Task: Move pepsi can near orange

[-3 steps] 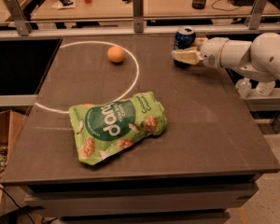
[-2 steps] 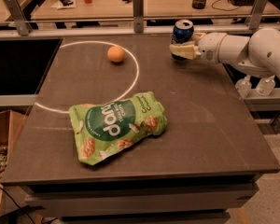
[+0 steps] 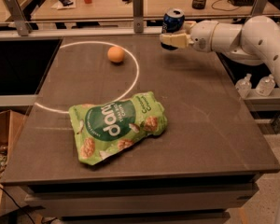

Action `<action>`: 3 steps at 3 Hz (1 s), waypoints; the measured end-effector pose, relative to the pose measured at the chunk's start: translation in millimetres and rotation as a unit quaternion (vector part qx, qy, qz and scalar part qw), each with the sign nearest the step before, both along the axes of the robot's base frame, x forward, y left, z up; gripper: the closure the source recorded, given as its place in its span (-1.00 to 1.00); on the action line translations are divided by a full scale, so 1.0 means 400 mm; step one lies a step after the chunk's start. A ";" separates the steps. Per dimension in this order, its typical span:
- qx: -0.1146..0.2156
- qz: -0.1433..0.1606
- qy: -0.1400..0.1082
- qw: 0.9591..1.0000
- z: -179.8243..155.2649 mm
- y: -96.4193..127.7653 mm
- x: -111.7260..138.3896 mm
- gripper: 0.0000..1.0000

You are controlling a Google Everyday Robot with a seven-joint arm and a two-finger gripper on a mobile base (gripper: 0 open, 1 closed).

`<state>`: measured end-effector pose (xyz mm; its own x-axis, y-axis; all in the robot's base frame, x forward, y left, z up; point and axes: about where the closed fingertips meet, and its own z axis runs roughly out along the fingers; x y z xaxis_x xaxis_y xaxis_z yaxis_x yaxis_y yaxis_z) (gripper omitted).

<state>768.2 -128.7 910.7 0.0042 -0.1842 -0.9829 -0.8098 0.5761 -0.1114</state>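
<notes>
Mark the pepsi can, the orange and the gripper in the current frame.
pepsi can (image 3: 172, 21): camera view, on its blue side wall below the silver top.
orange (image 3: 115, 54): camera view, centre of the fruit.
gripper (image 3: 175, 33): camera view, between its fingertips, shut on the can above the table's (image 3: 214, 125) far edge.

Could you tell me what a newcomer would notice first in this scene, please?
The big green snack bag lying mid-way on the dark table draws the eye first. Next come the gripper, shut on the pepsi can near the far edge, and the orange inside the white circle to its left.
</notes>
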 end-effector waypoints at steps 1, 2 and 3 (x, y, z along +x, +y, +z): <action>-0.014 0.038 0.000 0.999 -0.008 0.058 0.014 1.00; -0.036 0.077 0.014 0.996 -0.043 0.124 0.019 1.00; -0.036 0.077 0.014 0.996 -0.043 0.124 0.019 1.00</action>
